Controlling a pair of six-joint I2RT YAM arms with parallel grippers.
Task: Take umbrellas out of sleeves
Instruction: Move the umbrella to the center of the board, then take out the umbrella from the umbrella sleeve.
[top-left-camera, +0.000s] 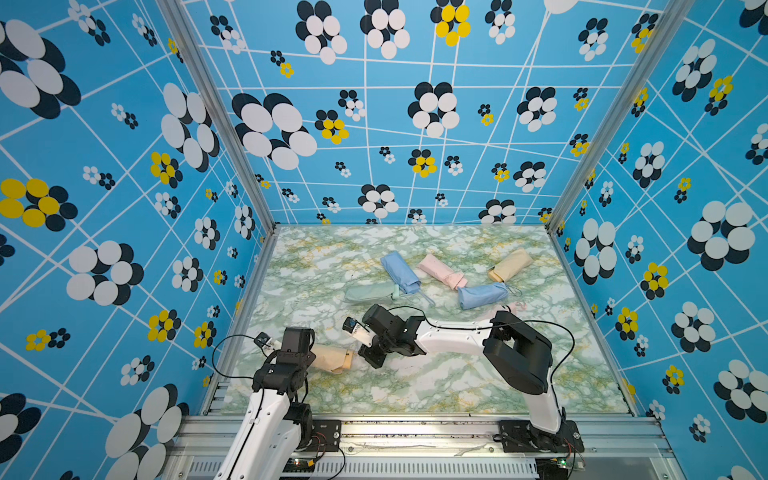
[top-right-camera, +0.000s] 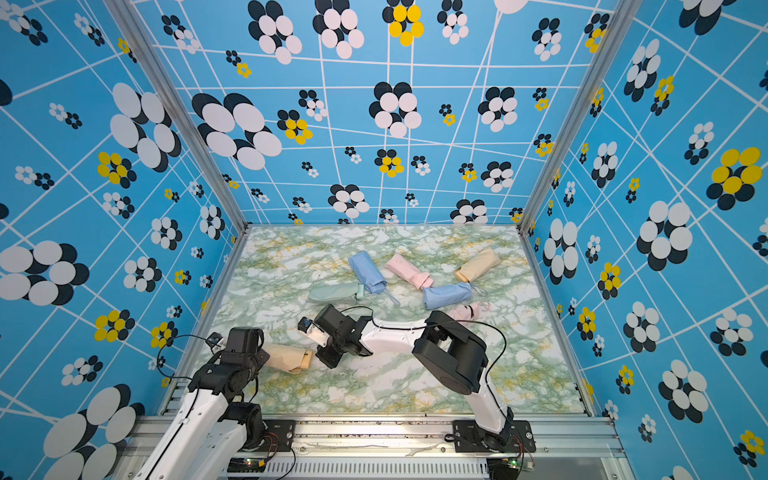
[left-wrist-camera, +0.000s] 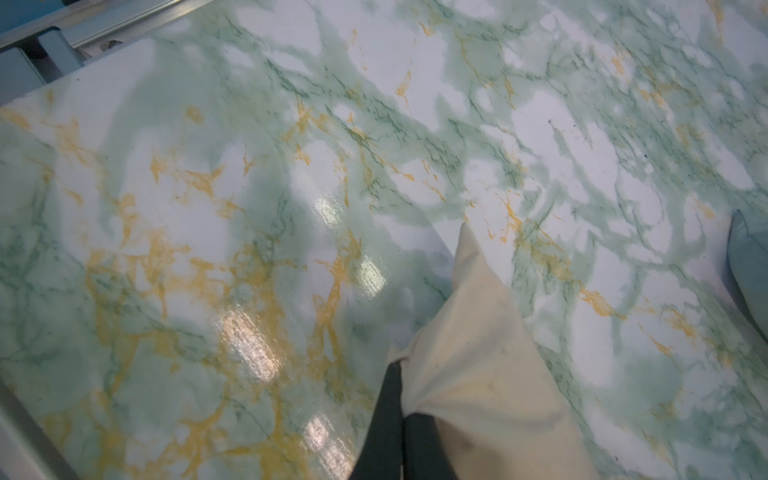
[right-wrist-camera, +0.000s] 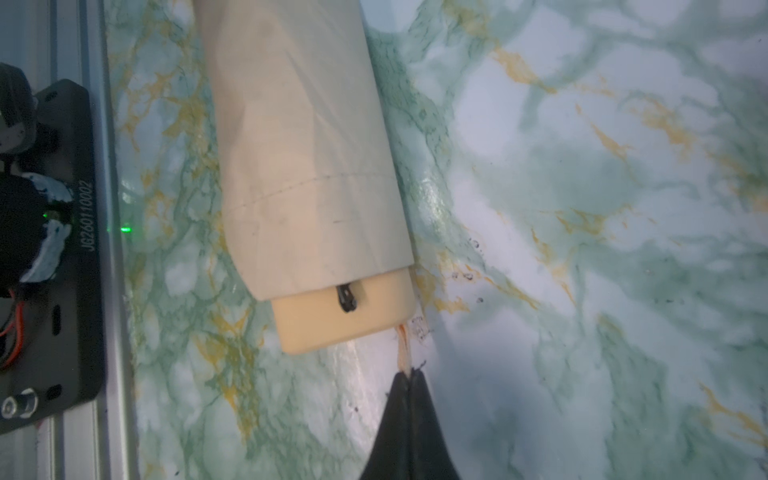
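Left gripper (left-wrist-camera: 401, 386) pinching the closed end of the beige sleeve (right-wrist-camera: 299, 145), near-left on the marble table (top-left-camera: 415, 386), right gripper (right-wrist-camera: 409, 382) clamped on the wrist cord (right-wrist-camera: 402, 347) of the protruding beige handle (right-wrist-camera: 345, 320), other pastel sleeves (top-left-camera: 400, 272) clustered farther back

The beige sleeve (top-right-camera: 284, 358), its beige umbrella (top-right-camera: 306, 358) handle protruding, lies between left gripper (top-right-camera: 266, 353) and right gripper (top-right-camera: 320, 358).

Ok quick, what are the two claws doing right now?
Left claw: closed, pinching the beige sleeve.
Right claw: closed on the wrist cord of the beige umbrella.
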